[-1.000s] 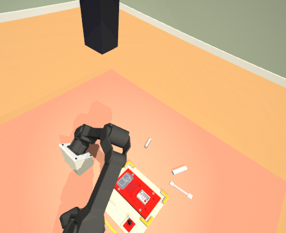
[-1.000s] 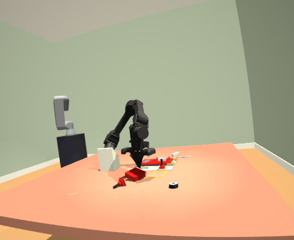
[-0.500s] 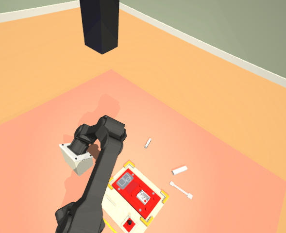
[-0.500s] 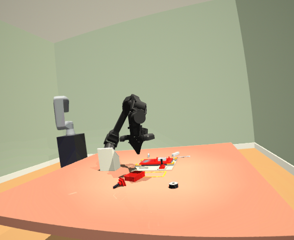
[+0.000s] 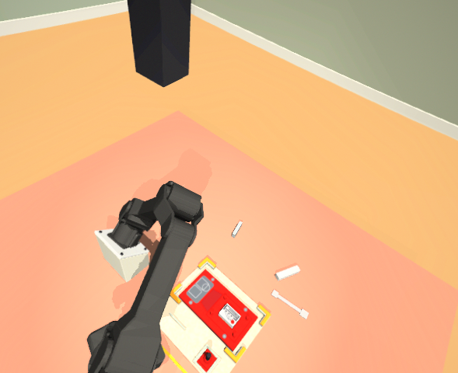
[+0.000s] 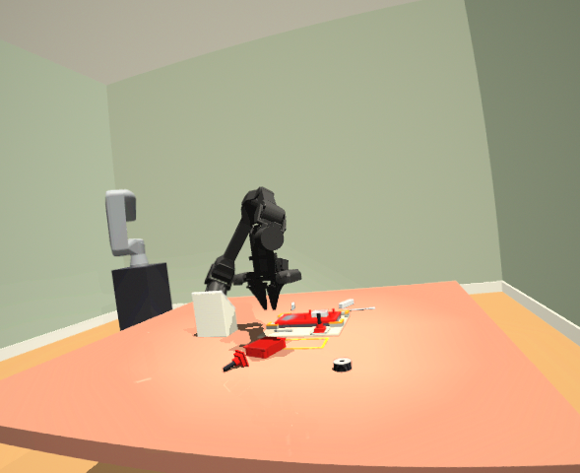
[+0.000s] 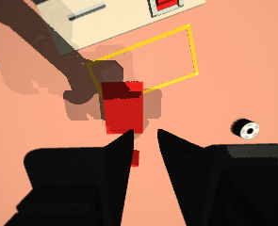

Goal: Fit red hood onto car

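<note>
The red hood [image 6: 265, 347] [image 7: 122, 110] lies on the table as a low box, partly across one corner of the yellow outline; its corner holes cannot be made out. My gripper [image 6: 270, 308] [image 7: 145, 133] is partly open and empty, pointing down in the air above and behind the hood in the exterior view; the arm hides it in the top view. The red chassis [image 5: 211, 301] [image 6: 299, 319] sits in the cream jig [image 5: 188, 327] [image 7: 77, 33] between yellow corner brackets. The engine block [image 5: 229, 315] [image 6: 319, 313] is on its deck, with short red pegs around it.
A tall white block [image 5: 125, 263] [image 6: 211, 315] is the base of the arm. A red piece with a black stem [image 6: 238, 359] and a black-and-white wheel [image 6: 342, 364] [image 7: 247, 128] lie near the hood. A knobbed red piece [image 5: 208, 356] stands upright on the jig. White bars [image 5: 287, 272] lie beyond it.
</note>
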Controlling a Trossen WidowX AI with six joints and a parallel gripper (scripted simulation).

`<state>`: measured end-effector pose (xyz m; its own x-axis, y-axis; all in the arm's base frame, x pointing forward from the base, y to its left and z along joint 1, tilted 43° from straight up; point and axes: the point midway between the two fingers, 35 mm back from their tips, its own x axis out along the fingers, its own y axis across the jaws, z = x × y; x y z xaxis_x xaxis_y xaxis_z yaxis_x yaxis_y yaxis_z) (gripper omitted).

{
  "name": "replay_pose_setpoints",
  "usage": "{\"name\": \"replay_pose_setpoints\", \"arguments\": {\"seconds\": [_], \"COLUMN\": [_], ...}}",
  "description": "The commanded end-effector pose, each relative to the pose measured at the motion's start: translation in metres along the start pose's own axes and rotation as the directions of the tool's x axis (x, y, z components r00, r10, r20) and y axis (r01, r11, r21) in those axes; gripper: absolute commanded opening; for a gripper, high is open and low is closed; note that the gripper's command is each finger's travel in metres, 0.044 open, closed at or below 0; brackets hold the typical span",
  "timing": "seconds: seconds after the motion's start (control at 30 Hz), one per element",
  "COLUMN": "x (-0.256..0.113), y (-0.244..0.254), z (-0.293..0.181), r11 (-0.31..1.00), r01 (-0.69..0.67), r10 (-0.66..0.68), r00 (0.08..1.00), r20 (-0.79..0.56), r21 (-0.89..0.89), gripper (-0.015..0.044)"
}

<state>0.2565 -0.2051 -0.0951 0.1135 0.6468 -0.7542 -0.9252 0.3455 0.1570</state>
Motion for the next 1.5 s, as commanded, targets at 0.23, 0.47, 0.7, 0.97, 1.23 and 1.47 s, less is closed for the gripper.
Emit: {"name": "replay_pose_setpoints", "arguments": {"seconds": [0.23,0.47,0.7,0.97,1.23,1.47], "x": [0.033,0.038,0.043,0.049,0.055,0.060], "y": [0.032,0.031,0.031,0.031,0.031,0.031], "z": [0.002,0.002,0.002,0.002,0.002,0.002], "r11": [1.000,1.000,1.000,1.000,1.000,1.000], "r01": [-0.015,-0.015,-0.015,-0.015,-0.015,-0.015], "r10": [0.015,0.015,0.015,0.015,0.015,0.015], "r00": [1.000,1.000,1.000,1.000,1.000,1.000], "r20": [0.007,0.007,0.007,0.007,0.007,0.007], "r21": [0.005,0.005,0.005,0.005,0.005,0.005], "gripper": [0.0394,0.0440,0.0440,0.0440,0.0440,0.0440]}}
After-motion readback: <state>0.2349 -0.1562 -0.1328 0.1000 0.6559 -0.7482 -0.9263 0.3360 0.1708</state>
